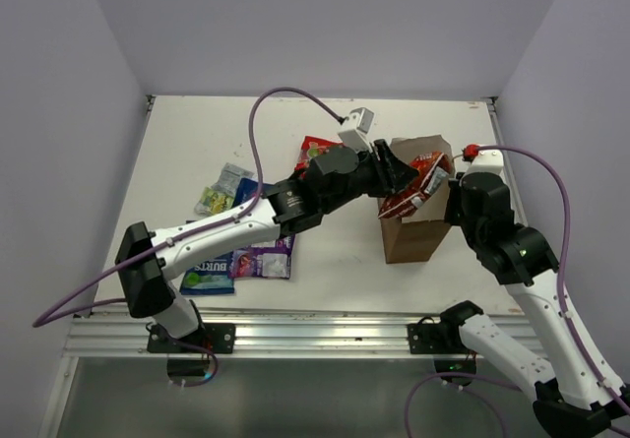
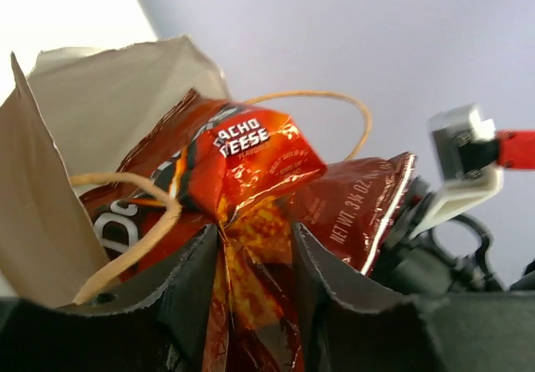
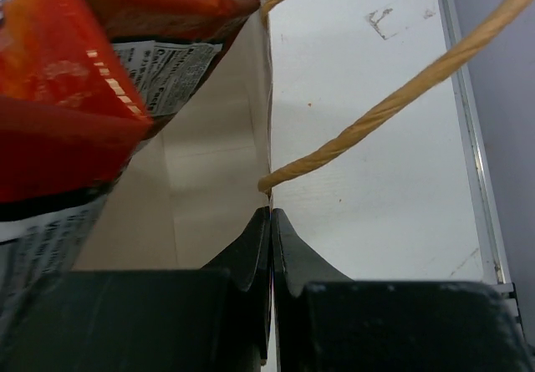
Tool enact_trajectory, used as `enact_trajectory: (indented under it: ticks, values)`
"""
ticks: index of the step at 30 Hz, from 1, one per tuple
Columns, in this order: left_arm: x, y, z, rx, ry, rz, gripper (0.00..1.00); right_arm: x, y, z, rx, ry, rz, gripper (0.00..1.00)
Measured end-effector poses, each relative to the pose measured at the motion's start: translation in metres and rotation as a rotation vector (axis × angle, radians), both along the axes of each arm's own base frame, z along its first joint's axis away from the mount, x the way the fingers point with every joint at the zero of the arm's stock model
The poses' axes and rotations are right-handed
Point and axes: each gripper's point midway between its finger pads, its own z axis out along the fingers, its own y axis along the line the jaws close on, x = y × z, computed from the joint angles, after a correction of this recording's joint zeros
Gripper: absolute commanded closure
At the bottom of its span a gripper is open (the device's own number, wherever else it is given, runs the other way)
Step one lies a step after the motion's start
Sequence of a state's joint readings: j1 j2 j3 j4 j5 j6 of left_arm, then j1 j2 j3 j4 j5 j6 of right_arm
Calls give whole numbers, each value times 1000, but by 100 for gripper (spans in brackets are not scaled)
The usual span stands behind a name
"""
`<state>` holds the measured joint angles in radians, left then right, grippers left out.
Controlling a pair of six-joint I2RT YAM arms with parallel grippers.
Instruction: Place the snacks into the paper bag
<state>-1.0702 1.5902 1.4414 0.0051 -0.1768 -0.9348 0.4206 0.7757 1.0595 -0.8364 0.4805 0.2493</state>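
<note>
The brown paper bag [image 1: 411, 229] stands upright right of centre. My left gripper [image 1: 402, 177] is letting go of the red Doritos bag [image 1: 418, 187] over the bag's open mouth, partly inside. In the left wrist view the Doritos bag [image 2: 251, 163] is between my parted fingers, with the paper bag's pale wall [image 2: 109, 104] behind. My right gripper [image 3: 271, 215] is shut on the paper bag's rim [image 3: 266, 96] beside a string handle [image 3: 368, 125]. Other snacks lie at left: a red packet [image 1: 315, 150], a green packet [image 1: 221, 190], a purple packet [image 1: 268, 258] and a blue packet [image 1: 207, 273].
The white table [image 1: 197, 133] ends at a metal rail [image 1: 295, 335] along the near edge. Pale walls stand at the back and both sides. Purple cables loop over both arms.
</note>
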Motion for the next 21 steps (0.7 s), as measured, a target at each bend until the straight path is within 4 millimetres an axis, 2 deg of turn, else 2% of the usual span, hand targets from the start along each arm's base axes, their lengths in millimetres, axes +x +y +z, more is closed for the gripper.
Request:
enact_trajectory:
  ticks: [2,5,7,10,12,15,17,18,20,21]
  values:
    - [3,-10,11,-4,-38,-20,43,0,0,0,0,0,0,100]
    - [11,-27,44,-35,-120,-36,42,0,0,-1,-1,2,0,100]
    - [15,-35,76,-68,-197,-46,42,0,0,-1,-1,3,0,100]
    - [14,-32,118,-108,-312,-47,41,0,0,-1,-1,4,1,100]
    - [14,-26,133,-113,-372,-37,41,0,0,-2,-3,7,1,100]
    - [15,-10,140,-74,-440,2,42,0,0,-3,-3,9,1,100]
    - [23,9,138,-8,-474,80,43,0,0,-3,-3,9,1,100]
    - [30,20,134,39,-484,132,43,0,0,-3,-3,9,1,100]
    - [46,48,119,146,-481,230,32,0,0,-3,-3,9,1,100]
    - [59,64,106,202,-466,280,31,0,0,-3,-3,9,1,100]
